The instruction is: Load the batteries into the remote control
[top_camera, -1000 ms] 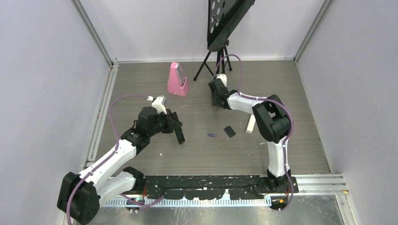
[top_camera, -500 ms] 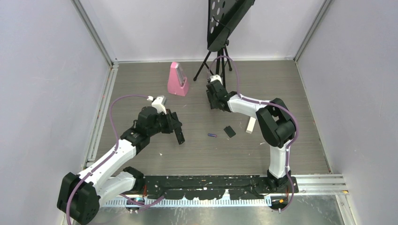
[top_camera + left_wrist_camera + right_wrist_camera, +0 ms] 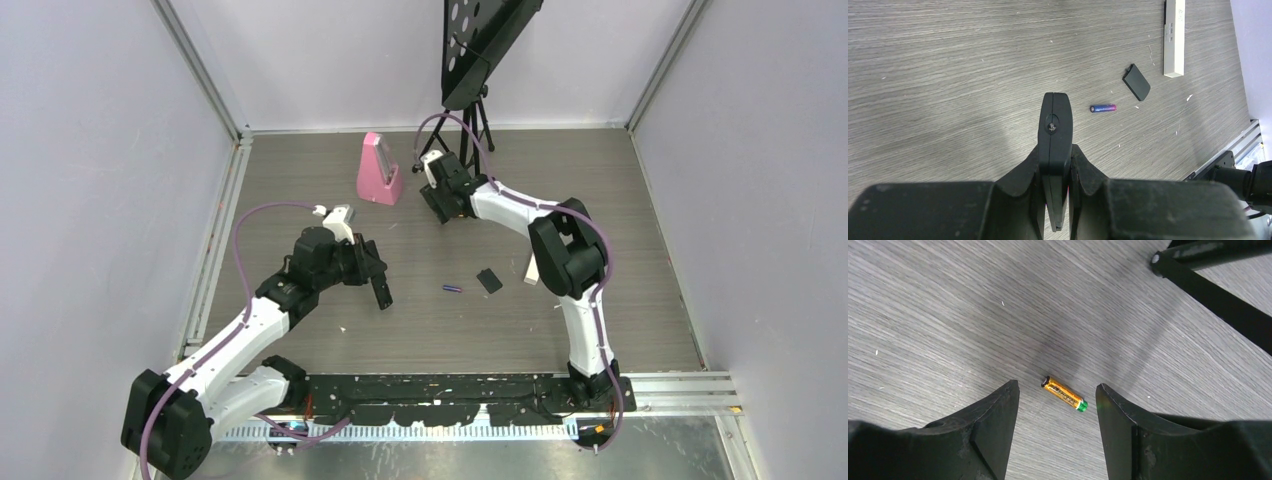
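Top view: your left claw is clenched on the slim flat black remote control; your right claw hangs well apart from it over the table.
Left wrist: the remote sits edge-on between the fingers. A tiny purple-blue battery lies ahead to the claw's right, with a small black back cover beyond.
Right wrist: the jaws are released and straddle a gold, green-tipped battery, which lies aslant and untouched.
Risk: close askew and you may roll that round cell away.
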Robot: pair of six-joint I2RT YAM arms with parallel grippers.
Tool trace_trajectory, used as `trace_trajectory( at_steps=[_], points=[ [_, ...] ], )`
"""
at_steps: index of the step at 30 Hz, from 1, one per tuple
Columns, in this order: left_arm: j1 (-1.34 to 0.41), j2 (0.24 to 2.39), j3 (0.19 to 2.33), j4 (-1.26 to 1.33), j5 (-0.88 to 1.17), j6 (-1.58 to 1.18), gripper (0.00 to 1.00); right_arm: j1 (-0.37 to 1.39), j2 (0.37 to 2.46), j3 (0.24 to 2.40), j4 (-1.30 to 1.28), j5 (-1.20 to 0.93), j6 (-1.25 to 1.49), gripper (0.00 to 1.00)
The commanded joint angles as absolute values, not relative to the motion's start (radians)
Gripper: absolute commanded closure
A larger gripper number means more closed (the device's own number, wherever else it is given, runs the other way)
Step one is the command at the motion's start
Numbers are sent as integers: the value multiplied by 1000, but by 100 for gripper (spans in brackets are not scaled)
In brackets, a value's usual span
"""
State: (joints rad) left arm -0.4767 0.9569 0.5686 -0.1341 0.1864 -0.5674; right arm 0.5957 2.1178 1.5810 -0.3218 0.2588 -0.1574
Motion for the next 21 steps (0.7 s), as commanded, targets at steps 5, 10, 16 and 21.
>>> trace_trajectory(
  at_steps=[5,10,16,21],
  points=[
    [-474,950,621,-129,191,-553,100,563,2160,1688,-376,241,-97,46],
    [-474,953,624,-129,196,-550,100,563,2183,1672,-337,314,-4,57],
    [-474,939,619,-96,255,-518,100,563,2182,1627,-335,279,41,58],
    [-474,928,610,-50,332,-511,100,563,2167,1601,-381,217,40,60]
  ],
)
